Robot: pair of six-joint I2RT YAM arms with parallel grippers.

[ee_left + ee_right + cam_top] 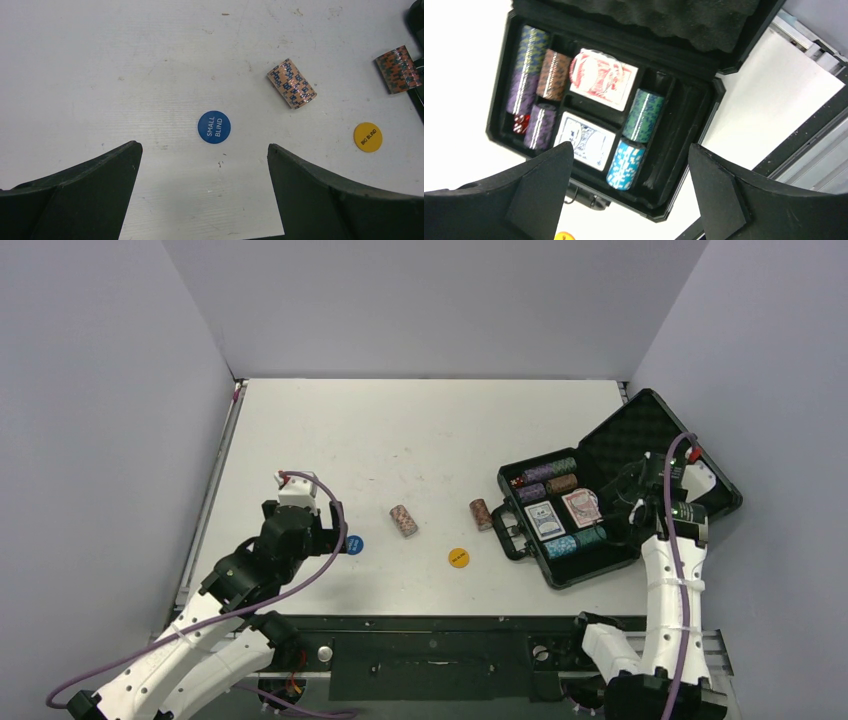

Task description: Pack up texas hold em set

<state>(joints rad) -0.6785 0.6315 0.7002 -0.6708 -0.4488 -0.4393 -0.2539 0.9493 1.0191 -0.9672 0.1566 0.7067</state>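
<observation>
Hovering the left end effector (201,146) over the blue disc (214,127), I have its jaws spread wide and empty, with the disc flat on the table (100,60) just ahead of the gap. The yellow disc (368,137) lies to its right. Two chip stacks rest on their sides a little farther out, one (291,83) near the middle and the other (398,69) just beside the case (645,430). The case sits open at the right of the table and already holds chip rows, two decks and red dice (520,122). The right end effector (629,146) hangs above it, released and carrying nothing.

I take the blue disc to be my pick. It is thin and lies flush, so I expect the grasp to be fussy. I would centre the disc between the fingertips (115,165) first and then drop straight down until they meet the table. Closing slowly should let the tips catch the rim instead of riding over it. If the disc skids, I would nudge and re-centre, not squeeze harder. Before I carry it right, I would want the right arm drawn back from over the case, since both arms would otherwise share that space. I would also release low, so the disc does not bounce out.
</observation>
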